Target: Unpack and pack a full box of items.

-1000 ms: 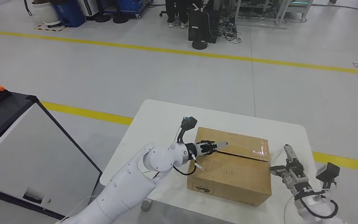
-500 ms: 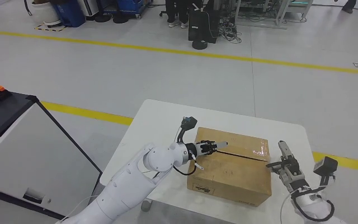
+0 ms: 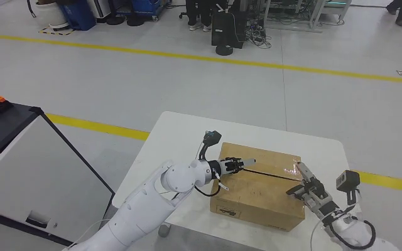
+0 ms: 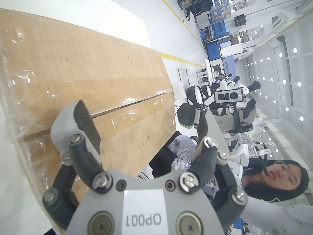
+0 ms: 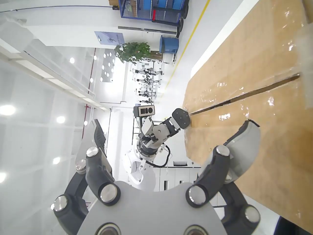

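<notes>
The brown box (image 3: 260, 188) lies shut on the white tabletop (image 3: 182, 135). A long crack (image 3: 270, 170) runs across the middle of its top, where the two flaps meet. Shiny clear tape (image 4: 127, 101) covers the crack. The left gripper (image 3: 241, 164) is at one end of the crack, just over the box top, and it points along the crack. From above you can see where it is, but its own wrist view tells more. There its two fingers are spread wide apart and hold nothing. One finger (image 4: 84, 121) sits right by the crack, and the other finger (image 4: 207, 133) is well apart from it. I cannot tell if the near finger touches the cardboard. The right gripper (image 3: 299, 181) is at the other end of the box, so the box lies between the two grippers. From above its fingers are easy to make out. Its wrist view shows them well: they are wide open too, with nothing between them. One of its fingers (image 5: 244, 135) is over the box top beside the crack, and the other (image 5: 97, 135) is far off to the side. That same view looks all the way down the crack to the left gripper, which sits right at the far end.
</notes>
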Robot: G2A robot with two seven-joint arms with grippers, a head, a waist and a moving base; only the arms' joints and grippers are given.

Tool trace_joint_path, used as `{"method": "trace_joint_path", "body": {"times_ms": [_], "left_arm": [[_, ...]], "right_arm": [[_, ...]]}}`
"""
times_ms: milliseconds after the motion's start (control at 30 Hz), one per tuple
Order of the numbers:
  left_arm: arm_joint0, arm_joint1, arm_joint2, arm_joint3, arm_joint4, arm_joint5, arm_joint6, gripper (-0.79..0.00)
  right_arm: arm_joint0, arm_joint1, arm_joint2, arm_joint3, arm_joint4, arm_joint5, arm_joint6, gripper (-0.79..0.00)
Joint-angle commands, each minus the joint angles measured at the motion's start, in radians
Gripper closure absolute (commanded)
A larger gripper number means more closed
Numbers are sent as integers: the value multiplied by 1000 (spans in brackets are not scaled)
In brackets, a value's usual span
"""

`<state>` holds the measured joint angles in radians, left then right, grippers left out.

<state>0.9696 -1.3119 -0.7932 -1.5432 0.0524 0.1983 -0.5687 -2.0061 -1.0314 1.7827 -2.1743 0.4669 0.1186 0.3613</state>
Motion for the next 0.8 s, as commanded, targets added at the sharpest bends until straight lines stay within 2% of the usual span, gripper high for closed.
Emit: {"method": "trace_joint_path", "body": {"times_ms": [0,200,433,533,633,767], "left_arm": [[0,0,0,0,0,0,0,-785],[0,0,0,0,0,0,0,-785],[0,0,0,0,0,0,0,-785],[0,0,0,0,0,0,0,-785],[0,0,0,0,0,0,0,-785],[0,0,0,0,0,0,0,-785]], "right_arm": [[0,-1,5,10,18,-10,27,-785],[-65,-4,92,51,136,-75,167,-785],[-143,-7,250,194,407,-52,411,-785],[-148,-7,323,277,465,-37,454,-785],[-133,-4,358,344,448,-11,450,-785],[-119,12,375,406,278,63,489,-785]]}}
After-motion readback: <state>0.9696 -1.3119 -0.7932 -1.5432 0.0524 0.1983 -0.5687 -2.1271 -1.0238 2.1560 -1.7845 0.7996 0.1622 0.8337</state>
